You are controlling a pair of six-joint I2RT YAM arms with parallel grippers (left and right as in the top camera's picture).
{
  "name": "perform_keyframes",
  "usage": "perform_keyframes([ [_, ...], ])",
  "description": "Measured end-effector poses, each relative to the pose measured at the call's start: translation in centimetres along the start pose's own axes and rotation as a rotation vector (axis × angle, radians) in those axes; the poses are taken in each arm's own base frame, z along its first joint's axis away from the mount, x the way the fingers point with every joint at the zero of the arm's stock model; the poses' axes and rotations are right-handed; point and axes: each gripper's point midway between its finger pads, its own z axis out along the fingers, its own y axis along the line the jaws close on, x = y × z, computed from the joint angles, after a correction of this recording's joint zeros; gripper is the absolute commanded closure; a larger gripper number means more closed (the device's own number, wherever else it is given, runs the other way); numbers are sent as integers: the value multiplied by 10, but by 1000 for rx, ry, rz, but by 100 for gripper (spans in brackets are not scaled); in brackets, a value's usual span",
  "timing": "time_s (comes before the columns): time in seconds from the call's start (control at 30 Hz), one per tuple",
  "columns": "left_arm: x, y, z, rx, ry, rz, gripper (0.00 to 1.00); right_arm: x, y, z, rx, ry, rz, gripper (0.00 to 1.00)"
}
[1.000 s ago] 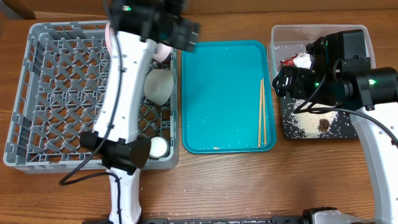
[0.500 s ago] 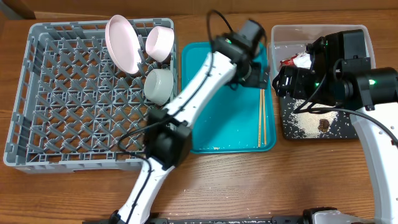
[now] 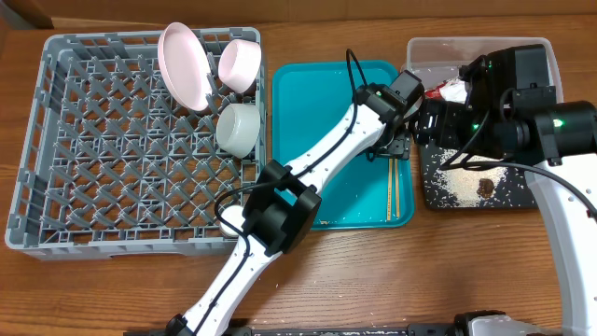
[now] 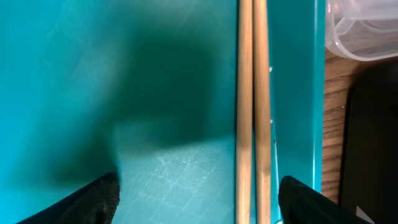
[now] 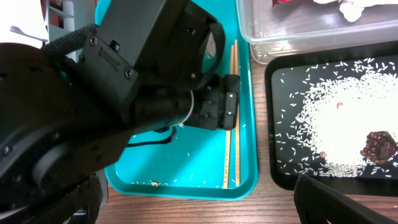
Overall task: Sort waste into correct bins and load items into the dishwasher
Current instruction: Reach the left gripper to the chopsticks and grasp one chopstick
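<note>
While its jaws gape wide and empty, the left gripper hangs over the chopsticks, side by side near the right rim of the teal tray. Straddling them crosswise should pinch both together.

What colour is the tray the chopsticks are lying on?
Teal. The tray under the chopsticks shows best in the left wrist view.

Probably a robotics lab bench staged as a kitchen: wooden table, grey dish rack, teal tray, left arm and right arm with loose cables.
</note>
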Motion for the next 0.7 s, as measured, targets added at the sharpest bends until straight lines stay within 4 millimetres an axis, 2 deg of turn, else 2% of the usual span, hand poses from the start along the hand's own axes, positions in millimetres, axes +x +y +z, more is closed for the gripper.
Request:
perform_keyframes([
  [0.23,-3,4,1,-44,-30,-8,26,0,0,0,0,0,0,0],
  [0.43,-4,7,2,-59,-42,-17,35,0,0,0,0,0,0,0],
  [0.6,-11,7,8,-58,-74,-20,36,0,0,0,1,0,0,0],
  [0.7,-13,6,8,-56,-88,-20,33,0,0,0,0,0,0,0],
])
